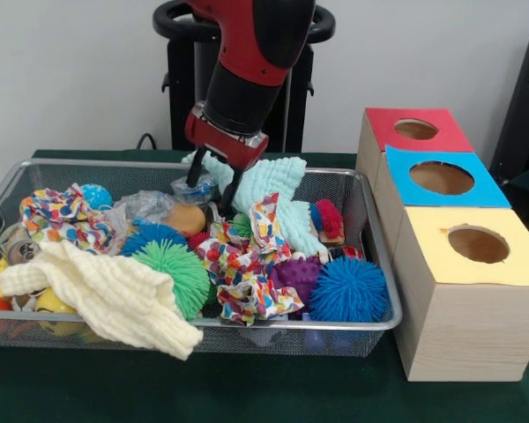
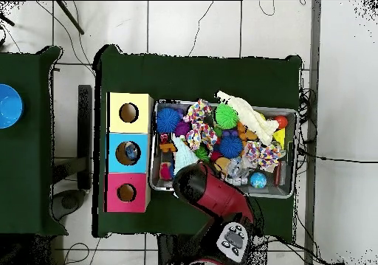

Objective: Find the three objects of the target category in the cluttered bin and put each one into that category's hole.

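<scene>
One wire bin (image 1: 381,264), spiky balls (image 1: 348,289), cloths (image 1: 106,295)

A green-covered table (image 1: 247,397) carries the wire bin (image 1: 381,264) beside three wooden boxes (image 1: 458,326).

The bin (image 1: 370,264) was silver wire mesh with a smooth metal rim. Beside the gripper (image 1: 212,187) lay crinkly, glossy clear plastic (image 1: 150,207) and a ribbed mint cloth (image 1: 269,181). The boxes (image 1: 467,335) were pale matt wood under coloured card.

The cluttered bin (image 1: 383,324) sits left of three boxes (image 1: 463,300) in front view.
</scene>
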Available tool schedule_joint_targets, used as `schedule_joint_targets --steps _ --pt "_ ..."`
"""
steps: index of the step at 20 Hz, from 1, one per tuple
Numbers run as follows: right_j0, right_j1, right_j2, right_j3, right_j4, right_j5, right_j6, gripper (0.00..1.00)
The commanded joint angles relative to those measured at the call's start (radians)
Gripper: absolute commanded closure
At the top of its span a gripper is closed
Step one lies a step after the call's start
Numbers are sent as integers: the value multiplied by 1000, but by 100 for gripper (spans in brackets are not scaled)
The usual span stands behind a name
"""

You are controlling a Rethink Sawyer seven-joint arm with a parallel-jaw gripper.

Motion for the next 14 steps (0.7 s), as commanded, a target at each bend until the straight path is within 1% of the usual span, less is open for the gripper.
schedule_joint_targets --steps 1,5,14 --pt "16 80 135 18 68 -79 294 0" --pt "12 92 138 12 72 -87 300 0" --pt "29 90 101 7 78 -58 288 0"
